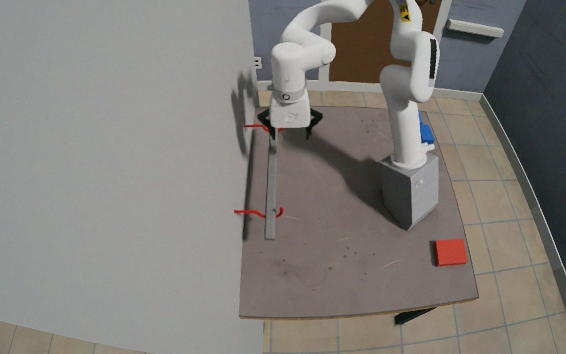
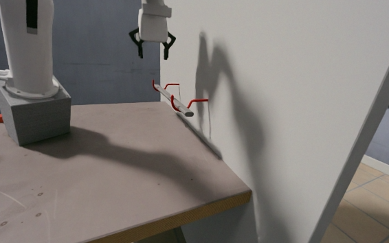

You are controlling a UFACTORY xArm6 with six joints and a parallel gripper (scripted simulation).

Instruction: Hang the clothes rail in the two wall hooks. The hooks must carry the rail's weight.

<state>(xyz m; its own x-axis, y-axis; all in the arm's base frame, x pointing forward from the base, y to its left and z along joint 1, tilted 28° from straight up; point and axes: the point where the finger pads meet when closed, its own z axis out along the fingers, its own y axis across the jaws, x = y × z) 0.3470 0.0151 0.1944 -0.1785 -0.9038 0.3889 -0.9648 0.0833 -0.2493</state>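
The grey clothes rail (image 1: pixel 271 187) lies across the two red wall hooks, the far hook (image 1: pixel 260 127) and the near hook (image 1: pixel 257 213), beside the white wall panel. In the exterior view the rail (image 2: pixel 173 99) rests in both hooks (image 2: pixel 173 103), well above the table. My gripper (image 1: pixel 290 131) (image 2: pixel 152 52) is open and empty. It hangs above the rail's far end, clear of it.
The white wall panel (image 1: pixel 109 165) stands along the table's left side. The arm's grey base block (image 1: pixel 411 191) stands at the right of the table. A red block (image 1: pixel 451 252) lies near the front right corner. A blue thing (image 1: pixel 426 131) sits behind the base.
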